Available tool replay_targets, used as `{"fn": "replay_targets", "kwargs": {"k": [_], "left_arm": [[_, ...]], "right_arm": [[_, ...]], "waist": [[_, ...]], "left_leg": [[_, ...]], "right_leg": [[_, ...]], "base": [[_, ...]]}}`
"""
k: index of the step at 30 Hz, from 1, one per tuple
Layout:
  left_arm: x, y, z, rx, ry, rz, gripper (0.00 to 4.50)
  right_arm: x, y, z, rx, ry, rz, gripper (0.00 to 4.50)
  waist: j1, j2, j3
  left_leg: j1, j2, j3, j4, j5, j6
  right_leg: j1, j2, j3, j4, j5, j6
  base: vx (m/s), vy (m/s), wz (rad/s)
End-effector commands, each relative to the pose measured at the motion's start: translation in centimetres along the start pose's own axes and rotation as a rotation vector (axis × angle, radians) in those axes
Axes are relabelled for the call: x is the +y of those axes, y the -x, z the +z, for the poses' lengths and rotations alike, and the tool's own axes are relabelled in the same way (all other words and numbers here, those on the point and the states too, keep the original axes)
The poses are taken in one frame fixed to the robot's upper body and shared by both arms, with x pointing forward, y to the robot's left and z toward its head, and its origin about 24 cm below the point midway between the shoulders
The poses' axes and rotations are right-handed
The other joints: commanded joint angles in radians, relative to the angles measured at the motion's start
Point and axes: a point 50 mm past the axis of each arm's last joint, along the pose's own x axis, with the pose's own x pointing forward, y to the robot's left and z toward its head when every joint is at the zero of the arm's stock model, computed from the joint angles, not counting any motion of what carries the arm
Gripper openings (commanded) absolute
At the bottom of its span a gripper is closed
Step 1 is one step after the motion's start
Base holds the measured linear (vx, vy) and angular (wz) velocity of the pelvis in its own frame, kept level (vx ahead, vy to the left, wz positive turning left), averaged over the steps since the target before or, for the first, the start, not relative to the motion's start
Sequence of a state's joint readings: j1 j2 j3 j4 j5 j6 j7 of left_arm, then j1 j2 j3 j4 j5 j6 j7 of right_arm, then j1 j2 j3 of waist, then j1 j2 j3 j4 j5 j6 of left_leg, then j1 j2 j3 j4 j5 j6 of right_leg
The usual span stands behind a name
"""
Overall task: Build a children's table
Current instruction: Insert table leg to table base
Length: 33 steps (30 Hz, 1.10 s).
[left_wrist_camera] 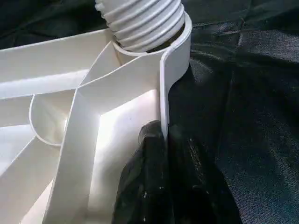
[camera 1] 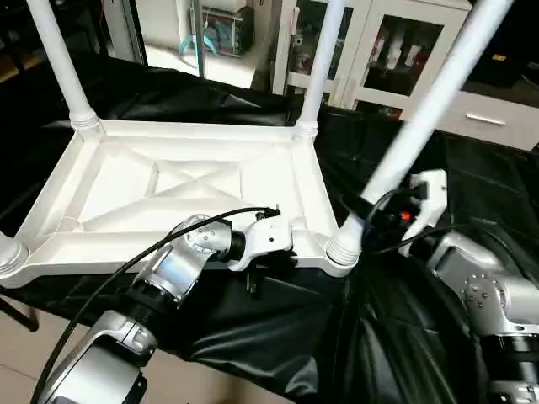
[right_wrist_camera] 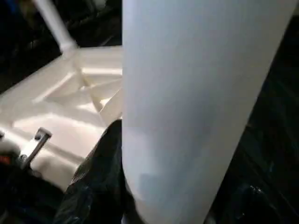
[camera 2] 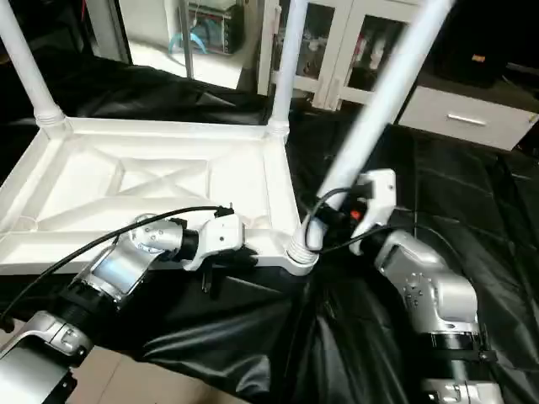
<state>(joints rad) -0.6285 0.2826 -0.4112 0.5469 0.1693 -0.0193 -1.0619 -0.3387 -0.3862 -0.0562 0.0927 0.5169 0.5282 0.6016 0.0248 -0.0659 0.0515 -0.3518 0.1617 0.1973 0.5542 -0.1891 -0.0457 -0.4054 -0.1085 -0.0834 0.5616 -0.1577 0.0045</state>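
The white tabletop (camera 1: 181,181) lies upside down on black cloth, X-ribs facing up. Two legs stand upright in the far corner sockets, one on the left (camera 1: 57,59) and one on the right (camera 1: 322,59). A ribbed leg end (camera 1: 7,252) shows at the near-left corner. A fourth leg (camera 1: 425,105) leans to the right, its ribbed end (left_wrist_camera: 142,21) resting in the near-right socket (camera 1: 341,250). My right gripper (camera 1: 373,215) is shut on this leg just above the ribs. My left gripper (left_wrist_camera: 163,133) is shut on the tabletop's near rim beside that socket, one finger on each side.
Black cloth (camera 1: 278,328) covers the work surface and drapes over its near edge. White cabinets with glass doors (camera 1: 396,46) and a drawer unit (camera 1: 488,118) stand behind. A black cable (camera 1: 126,265) loops over my left forearm.
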Motion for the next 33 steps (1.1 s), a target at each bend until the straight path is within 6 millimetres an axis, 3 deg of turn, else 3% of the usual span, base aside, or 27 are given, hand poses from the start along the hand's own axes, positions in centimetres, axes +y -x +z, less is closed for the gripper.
{"fn": "replay_targets", "kwargs": {"k": [1,6,11,20,23,25,30,32,33], "left_arm": [[-1.0,-0.4,-0.8,-0.017,0.044,-0.033,0.0],[-1.1,-0.4,-0.8,-0.013,0.044,-0.037,0.0],[-1.1,-0.4,-0.8,-0.012,0.045,-0.037,0.0],[-1.0,-0.4,-0.8,-0.011,0.045,-0.026,0.0],[-0.6,-0.6,-0.7,-0.005,0.05,0.011,0.0],[-0.3,-0.8,-0.5,0.005,0.056,0.039,0.0],[0.1,-1.2,-0.3,0.002,0.089,0.086,0.0],[0.3,-1.8,0.4,-0.019,0.115,0.116,0.0],[0.4,-2.3,0.8,-0.033,0.133,0.134,0.0]], "right_arm": [[-0.4,0.4,-0.3,0.088,0.13,-0.036,1.81],[0.9,-0.2,0.1,0.146,0.269,0.045,1.81],[1.4,-0.3,-0.4,0.23,0.284,0.081,1.81],[-0.1,0.2,-1.6,0.245,0.136,-0.071,1.81],[-1.2,0.8,-2.4,0.238,0.059,-0.196,1.81],[-1.5,1.2,-2.7,0.234,0.048,-0.234,1.81],[-1.8,1.6,-2.9,0.226,0.035,-0.274,1.81],[-1.9,1.8,-3.0,0.219,0.035,-0.299,1.81],[-2.0,1.9,-3.0,0.216,0.039,-0.315,1.81]], "waist": [[0.007,-0.008,-0.039],[0.008,-0.011,-0.038],[0.01,-0.012,-0.038],[0.01,-0.012,-0.039],[0.01,-0.01,-0.04],[0.011,-0.005,-0.04],[0.011,-0.004,-0.039],[0.011,-0.005,-0.041],[0.01,-0.01,-0.042]], "left_leg": [[-0.002,0.075,-0.032,-0.068,-0.276,0.027],[-0.002,0.075,-0.03,-0.066,-0.265,0.036],[-0.001,0.076,-0.031,-0.066,-0.258,0.041],[0.001,0.075,-0.029,-0.065,-0.247,0.039],[0.003,0.075,-0.029,-0.065,-0.249,0.031],[0.006,0.076,-0.029,-0.066,-0.269,0.018],[0.01,0.076,-0.033,-0.069,-0.338,-0.006],[0.008,0.075,-0.035,-0.069,-0.337,-0.009],[0.007,0.074,-0.033,-0.068,-0.329,-0.003]], "right_leg": [[0.033,-0.06,0.054,-0.069,-0.381,-0.15],[0.033,-0.059,0.055,-0.067,-0.362,-0.158],[0.035,-0.058,0.055,-0.064,-0.351,-0.164],[0.033,-0.058,0.055,-0.064,-0.341,-0.172],[0.033,-0.058,0.056,-0.064,-0.33,-0.174],[0.031,-0.057,0.055,-0.066,-0.343,-0.168],[0.027,-0.057,0.056,-0.077,-0.422,-0.142],[0.029,-0.056,0.056,-0.075,-0.414,-0.137],[0.028,-0.055,0.06,-0.075,-0.399,-0.138]], "base": [[0.0,0.0,0.0],[0.0,0.0,0.0],[0.0,0.0,0.0],[0.0,0.0,0.0],[0.0,0.0,0.0],[0.0,0.0,0.0],[0.0,0.0,0.0],[0.0,0.0,0.0],[0.0,0.0,0.0]]}}
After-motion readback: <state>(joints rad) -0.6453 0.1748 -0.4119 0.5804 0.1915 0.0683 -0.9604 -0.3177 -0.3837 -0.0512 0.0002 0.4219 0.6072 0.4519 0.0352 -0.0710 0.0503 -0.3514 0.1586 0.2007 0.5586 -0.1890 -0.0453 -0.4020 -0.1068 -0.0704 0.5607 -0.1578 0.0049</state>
